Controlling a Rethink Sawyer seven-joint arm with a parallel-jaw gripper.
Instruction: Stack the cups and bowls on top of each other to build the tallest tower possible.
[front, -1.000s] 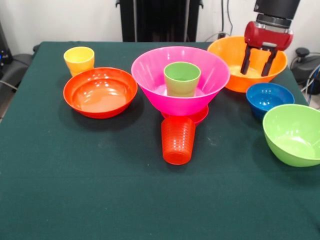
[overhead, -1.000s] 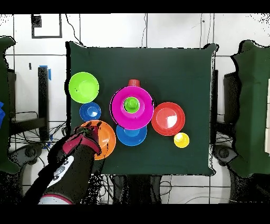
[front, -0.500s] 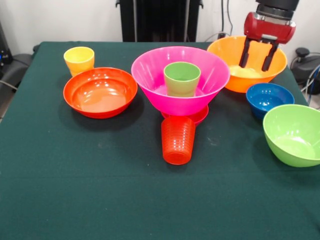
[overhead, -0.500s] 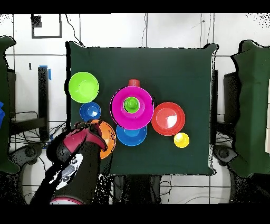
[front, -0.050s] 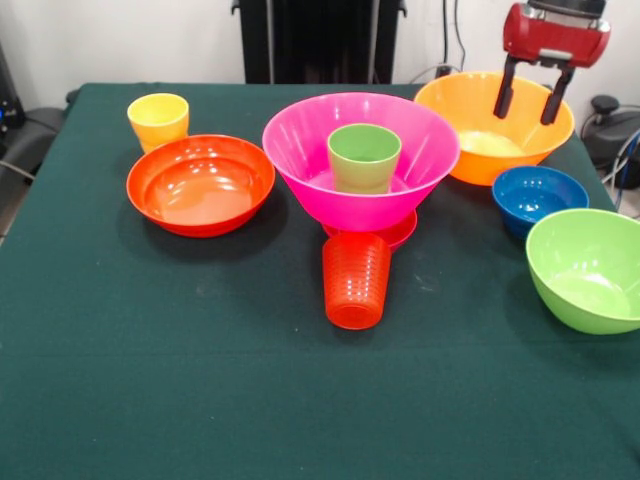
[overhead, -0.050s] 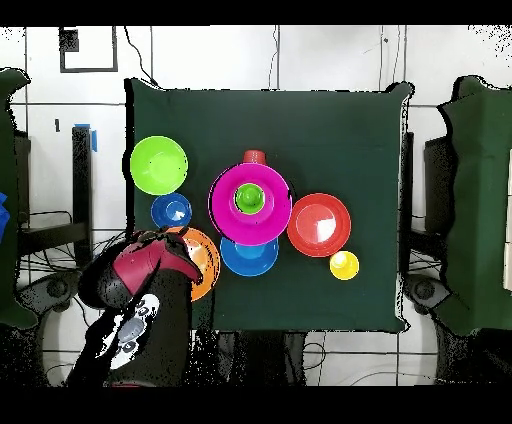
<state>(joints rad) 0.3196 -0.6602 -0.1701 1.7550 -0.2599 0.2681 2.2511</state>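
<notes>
The tower is a large pink bowl (front, -0.050s: 300, 150) (overhead, -0.050s: 268, 205) holding a light green cup (front, -0.050s: 364, 157) (overhead, -0.050s: 247, 198), set on a small magenta bowl (front, -0.050s: 402, 232). A ribbed orange-red cup (front, -0.050s: 356, 280) (overhead, -0.050s: 254, 157) sits right in front of it. My gripper (front, -0.050s: 527, 104) (overhead, -0.050s: 168, 243) hangs open and empty above the large yellow-orange bowl (front, -0.050s: 480, 140) (overhead, -0.050s: 204, 262). A yellow cup (front, -0.050s: 158, 120) (overhead, -0.050s: 344, 265) and a wide red-orange bowl (front, -0.050s: 200, 185) (overhead, -0.050s: 319, 224) are at the left in the front view. A medium blue bowl (overhead, -0.050s: 249, 257) shows only from overhead.
A small dark blue bowl (front, -0.050s: 538, 195) (overhead, -0.050s: 171, 211) and a lime green bowl (front, -0.050s: 588, 268) (overhead, -0.050s: 158, 165) stand near the table's right edge in the front view. The dark green cloth (front, -0.050s: 200, 380) covers the table.
My gripper has risen out of the yellow-orange bowl and drawn back toward the robot's side, still open and empty. Nothing on the table has moved.
</notes>
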